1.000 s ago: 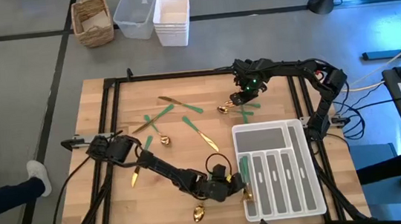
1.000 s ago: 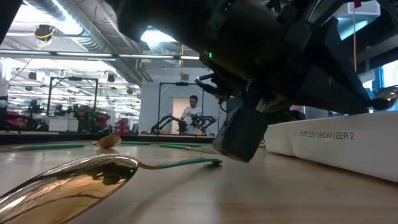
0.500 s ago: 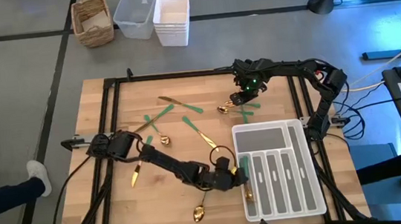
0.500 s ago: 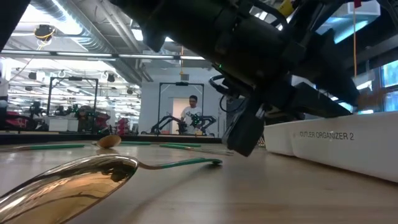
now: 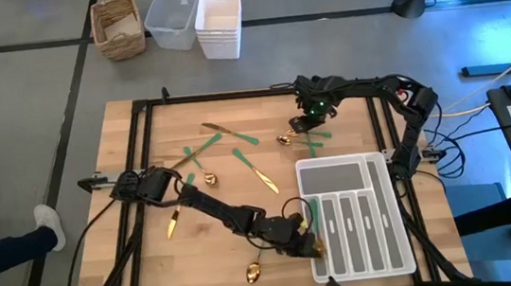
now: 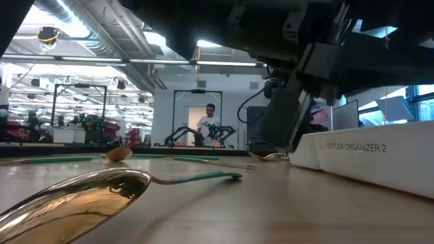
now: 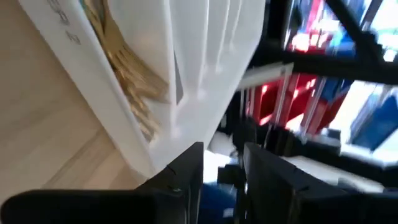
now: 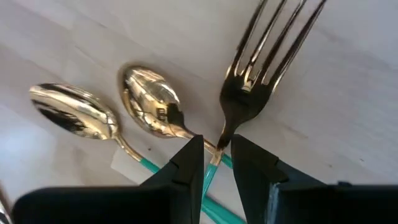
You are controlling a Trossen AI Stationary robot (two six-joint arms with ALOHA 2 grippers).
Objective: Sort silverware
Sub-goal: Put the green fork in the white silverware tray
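Note:
The silverware, with gold heads and green handles, lies scattered on the wooden table: a knife (image 5: 216, 128), a spoon (image 5: 210, 177), a fork (image 5: 264, 175), and a spoon (image 5: 253, 273) near the front edge. More pieces lie in the left compartment (image 5: 314, 232) of the white tray (image 5: 380, 244). My left gripper (image 5: 309, 244) stands open at the tray's left wall, above the gold forks (image 7: 134, 74), with nothing between its fingers. My right gripper (image 8: 217, 158) is open over a small pile (image 5: 298, 137). Its fingers stand either side of a fork's neck (image 8: 225, 127), beside two spoons (image 8: 152, 102).
A wicker basket (image 5: 118, 26), a clear tub (image 5: 172, 17) and a white bin (image 5: 219, 23) stand on the floor beyond the far edge. A black frame (image 5: 143, 155) rims the table. A large spoon (image 6: 81, 196) lies close to the low camera.
My left gripper has shifted a little toward the tray's left wall and the table's near edge. In the low view it is now out of sight.

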